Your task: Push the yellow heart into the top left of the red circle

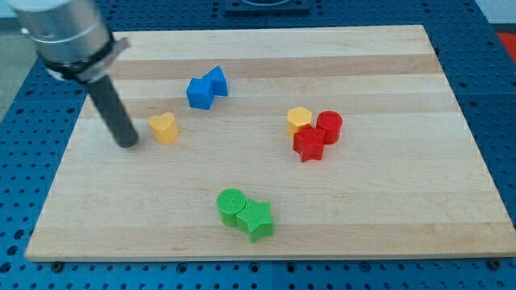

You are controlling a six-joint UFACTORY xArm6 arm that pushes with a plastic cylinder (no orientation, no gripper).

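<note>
Lab bench: wooden board point(266, 60) on blue perforated table point(24, 129) (pegboard-style).

Tool tip point(127, 144) just beside yellow heart point(164, 127), at its nine o'clock. Red circle point(330, 126) well apart at three o'clock, touching yellow hexagon point(299, 120) and red star point(309, 143).

Lighting bright, even, diffuse from overhead. Counter point(266, 72) shows no glare. Blocks cast short, soft shadows, e.g. beneath the yellow heart point(164, 127) and green star point(256, 219). Arm housing point(64, 36) at far left is blurred; remaining scene moderately sharp, low resolution. Edge distortion negligible.
</note>
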